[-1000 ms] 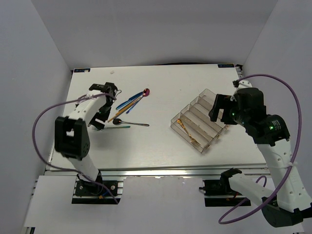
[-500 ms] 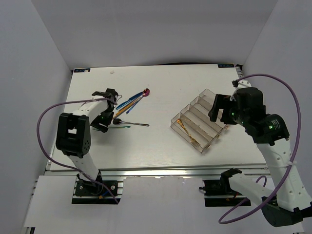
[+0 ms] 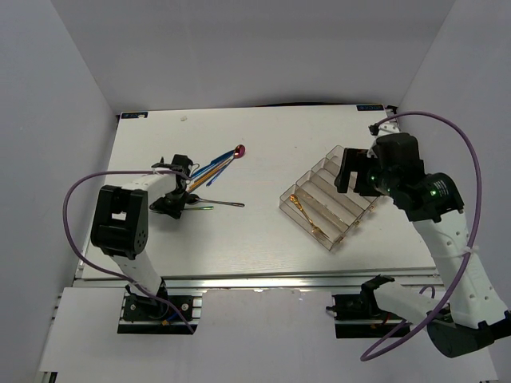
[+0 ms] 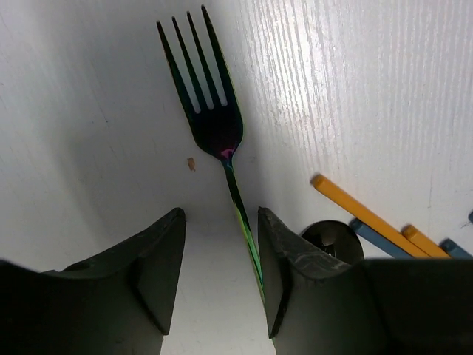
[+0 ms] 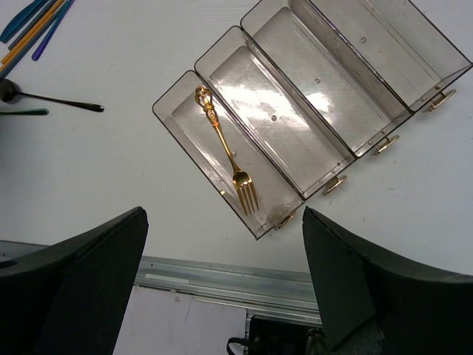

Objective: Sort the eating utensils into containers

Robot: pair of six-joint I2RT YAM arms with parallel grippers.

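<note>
L claw (image 4: 219, 222) is low on the table (image 3: 263, 152), left-centre, well in from the near edge rail (image 5: 192, 270). Jaws are apart w/ one finger (image 4: 151, 274) each side of the rainbow fork (image 4: 214, 126) handle, not clamped on anything. The handle runs just beside the pic-right finger; can't tell if they touch. The fork lies flat, tines pointing away from my wrist.

A dark spoon (image 3: 193, 199) is just beside the claw, bowl close to my finger, handle aimed toward the tray. An orange chopstick (image 4: 355, 211) and blue pieces (image 3: 209, 169) fan diagonally away toward the far side. They end at a pink-red tip (image 3: 239, 149); can't tell which piece that is.

A wide stretch of white table lies btwn this pile and the tray (image 5: 273, 111). The tray sits diagonal on the right half, its corners in from the near and right edges.

A gold fork (image 5: 224, 151) lies in the end compartment on the pile side, tines toward the near edge.

R claw (image 5: 224, 212) hangs above the tray, jaws wide apart, gripping nothing.

Beyond both, white table runs to the far edge.
</note>
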